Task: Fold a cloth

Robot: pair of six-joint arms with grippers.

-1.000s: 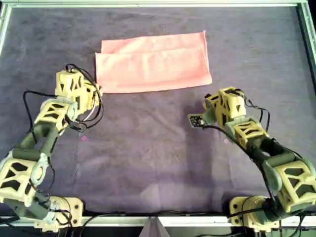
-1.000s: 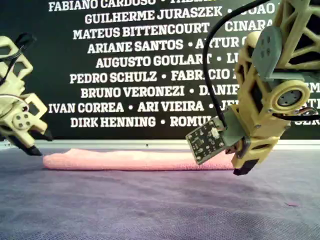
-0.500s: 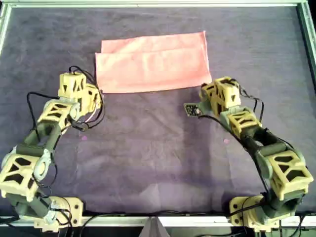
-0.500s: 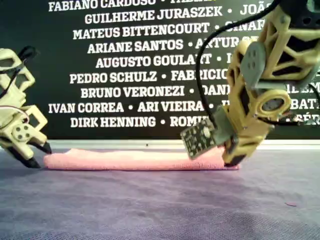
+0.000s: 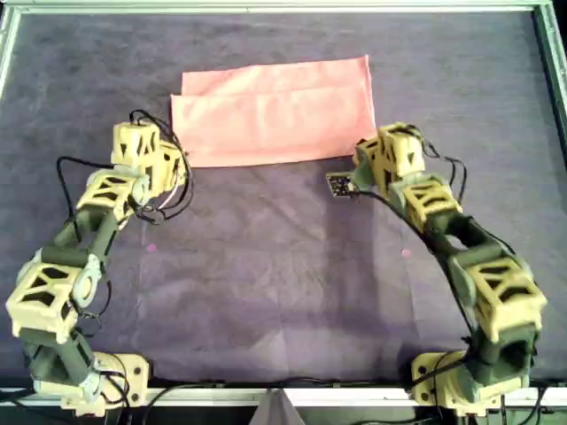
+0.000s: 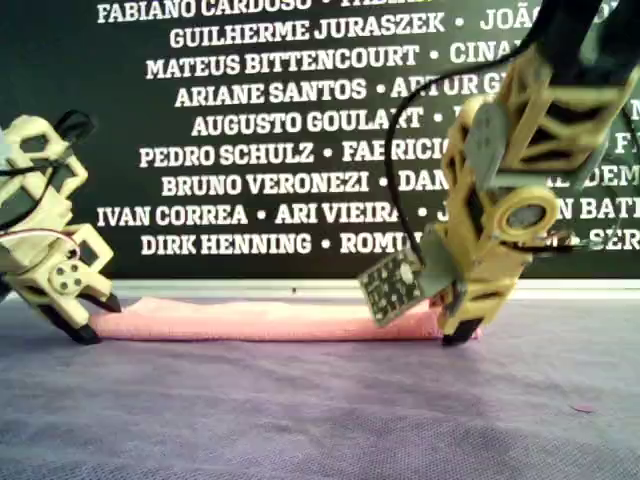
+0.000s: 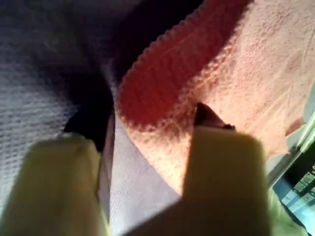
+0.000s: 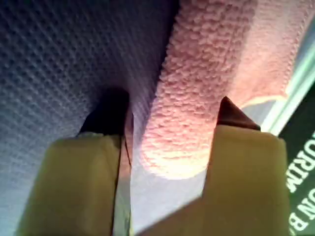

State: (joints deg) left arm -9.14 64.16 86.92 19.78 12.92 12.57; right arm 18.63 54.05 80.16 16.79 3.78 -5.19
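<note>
My fingers (image 8: 236, 162) on both the left gripper (image 5: 174, 165) and right gripper (image 5: 365, 165) stand apart, straddling the near corners of the cloth (image 5: 275, 113) toward the mat's (image 5: 266, 283) far edge, ready to pinch for another fold.

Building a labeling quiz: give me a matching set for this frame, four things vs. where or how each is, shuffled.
Things:
1. cloth
2. left claw
3. right claw
4. mat

States:
A. open, straddling the cloth's near corner on the overhead view's right
B. dark purple, covering the work surface
C. pink, folded into a long band, lying flat
D. open at the cloth's near corner on the overhead view's left

Pairs: 1-C, 2-D, 3-A, 4-B
</note>
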